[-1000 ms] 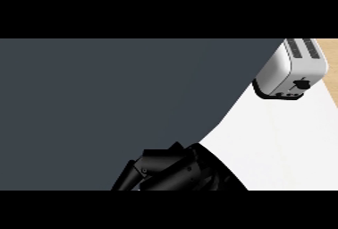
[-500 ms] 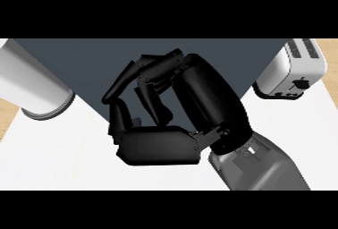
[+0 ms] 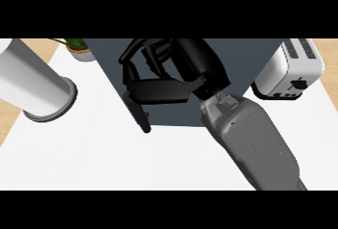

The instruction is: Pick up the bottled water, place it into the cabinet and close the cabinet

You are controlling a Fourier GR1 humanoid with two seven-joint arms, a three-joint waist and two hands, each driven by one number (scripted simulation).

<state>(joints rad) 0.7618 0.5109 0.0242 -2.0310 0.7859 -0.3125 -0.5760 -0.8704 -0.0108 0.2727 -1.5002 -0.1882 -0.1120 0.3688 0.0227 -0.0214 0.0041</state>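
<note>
Reaching up from the lower right of the head view, the right hand (image 3: 158,89) is seen against the dark face of the cabinet (image 3: 231,53), with its grey forearm (image 3: 254,143) running back towards the lower edge. The fingers (image 3: 142,53) are curled, arching away from the palm towards the top of the view, while the thumb (image 3: 140,114) reaches left, its tip bent up towards the fingers. Whether anything is held inside that curl cannot be told, since the hand hides its own hollow. The bottled water is not seen anywhere; it is either covered by the hand or already inside the cabinet, and this cannot be decided. The left hand is not in view, so the right hand is the only one near the cabinet.

Left of the hand a white cylinder (image 3: 33,85) stands, with a potted plant (image 3: 80,48) beyond it; right of the hand a toaster (image 3: 290,71) sits on the white counter (image 3: 132,156). The coming move is judged to turn on the cabinet's dark face, which lies directly beyond the palm.
</note>
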